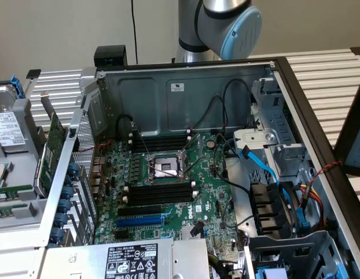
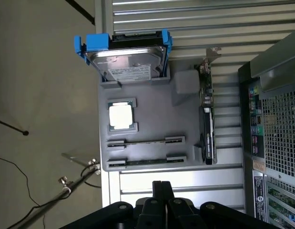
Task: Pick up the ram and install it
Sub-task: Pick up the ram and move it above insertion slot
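Gripper: the gripper (image 2: pixel 161 188) hangs just off the tray's near edge; one cannot tell whether it is released or clenched, and nothing shows in its grasp.
Ram: the ram (image 2: pixel 146 161) stands on its long edge between two end brackets, along the edge of the gray tray (image 2: pixel 152 109) nearest the gripper.
Neighbour: what looks like a second stick (image 2: pixel 145 141) lies parallel, just beside the ram toward the tray's middle.
Count on the tray: two sticks, one CPU (image 2: pixel 121 116), one hard drive (image 2: pixel 130 62) at the far edge, and one expansion card (image 2: pixel 208 124) along the edge facing the computer case (image 1: pixel 185 93).
Slots: two banks of black slots (image 1: pixel 159 193), one on each side of the socket, with no stick seated.
Risk at pickup: the sticks sit close together, so an off-centre approach would likely knock the neighbour. A skewed pull could jam the ram in its brackets.
Risk at install: the black cables (image 1: pixel 217 110) hang near the far bank and might snag a carried stick.
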`<action>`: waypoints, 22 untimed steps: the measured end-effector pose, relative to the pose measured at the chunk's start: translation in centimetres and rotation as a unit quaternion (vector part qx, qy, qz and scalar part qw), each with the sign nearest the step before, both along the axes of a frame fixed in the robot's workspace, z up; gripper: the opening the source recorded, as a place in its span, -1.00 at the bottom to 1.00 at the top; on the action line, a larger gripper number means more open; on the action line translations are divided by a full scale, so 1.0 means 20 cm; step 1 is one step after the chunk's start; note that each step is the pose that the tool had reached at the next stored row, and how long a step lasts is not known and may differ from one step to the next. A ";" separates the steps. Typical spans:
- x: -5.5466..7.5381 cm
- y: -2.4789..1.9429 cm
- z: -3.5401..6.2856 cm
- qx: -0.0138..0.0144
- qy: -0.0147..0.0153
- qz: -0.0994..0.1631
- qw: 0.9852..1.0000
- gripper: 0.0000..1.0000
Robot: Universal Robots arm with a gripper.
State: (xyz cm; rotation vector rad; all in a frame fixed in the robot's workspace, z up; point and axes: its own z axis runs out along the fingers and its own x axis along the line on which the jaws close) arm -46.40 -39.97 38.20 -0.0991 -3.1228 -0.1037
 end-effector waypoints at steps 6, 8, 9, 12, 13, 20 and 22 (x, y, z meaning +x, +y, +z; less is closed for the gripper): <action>0.00 0.000 -0.002 0.000 0.000 0.053 0.999 -0.79; 0.00 0.000 -0.002 0.000 0.000 0.072 0.997 -0.79; 0.00 0.000 -0.003 0.000 0.000 0.080 0.997 -0.79; 0.00 0.000 -0.004 0.000 0.000 0.108 0.994 -0.79; 0.00 0.000 -0.005 0.000 0.000 0.117 0.993 -0.79; 0.00 0.000 -0.007 0.000 0.000 0.180 0.984 -0.79; 0.00 0.000 -0.008 0.000 0.000 0.198 0.980 -0.79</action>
